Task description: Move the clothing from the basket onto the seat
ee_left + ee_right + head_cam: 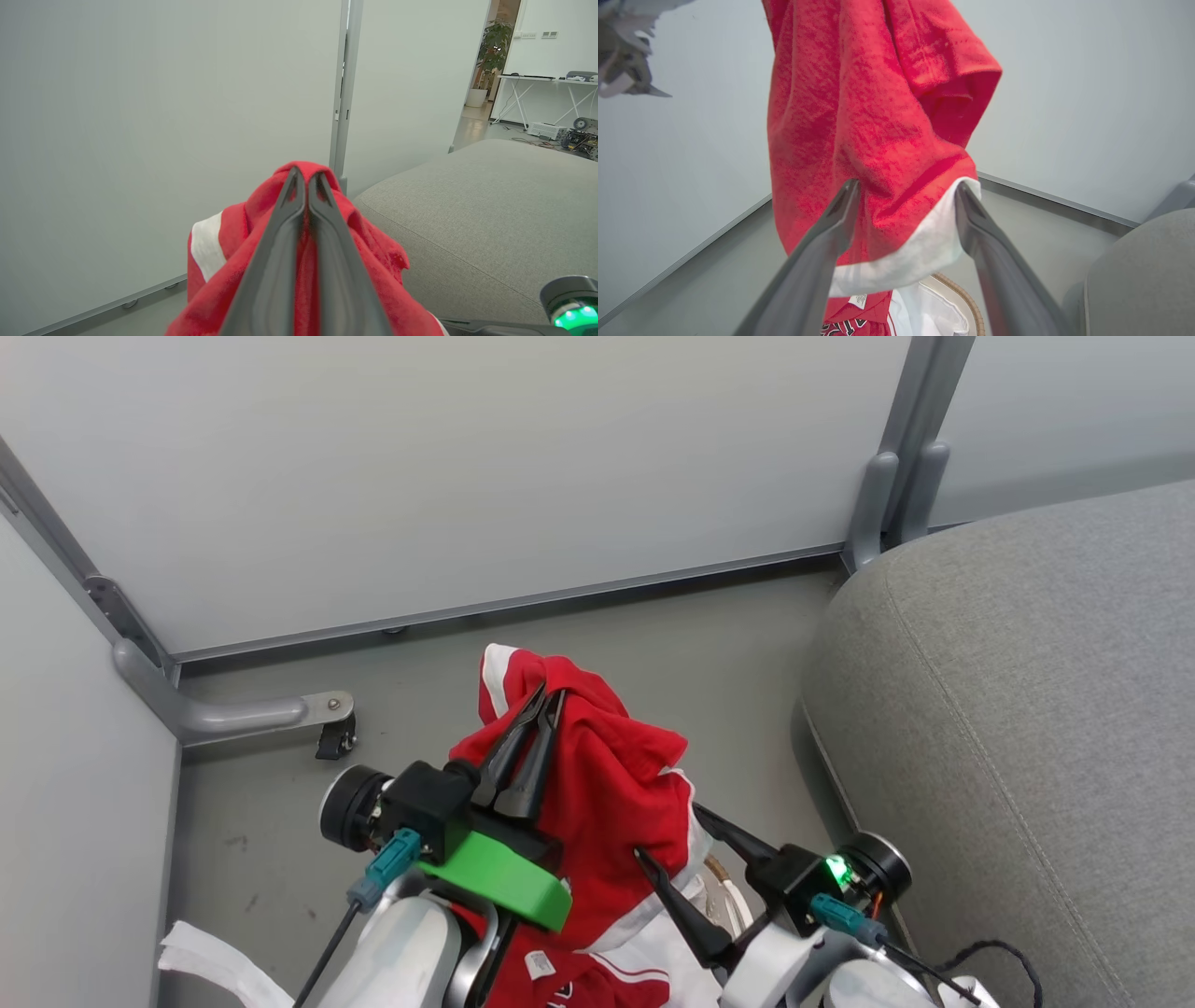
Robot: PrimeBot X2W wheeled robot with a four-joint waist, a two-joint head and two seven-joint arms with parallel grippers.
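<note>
Currently pinches one lifted garment of the clothing tight in the left gripper, above the one basket. Spreads the right gripper wide astride that garment's white hem. Leaves a second red garment low at the basket rim, beside the one seat.

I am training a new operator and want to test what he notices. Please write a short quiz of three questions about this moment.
1. True or false: the left gripper is shut on the red garment, which hangs from it.
2. The right gripper has its fingers: A) open, on either side of the hanging cloth; B) shut on the cloth; C) shut, away from the cloth.
3. Fill in: the grey sofa lies to the robot's ____.
Key: 1 true; 2 A; 3 right.
</note>
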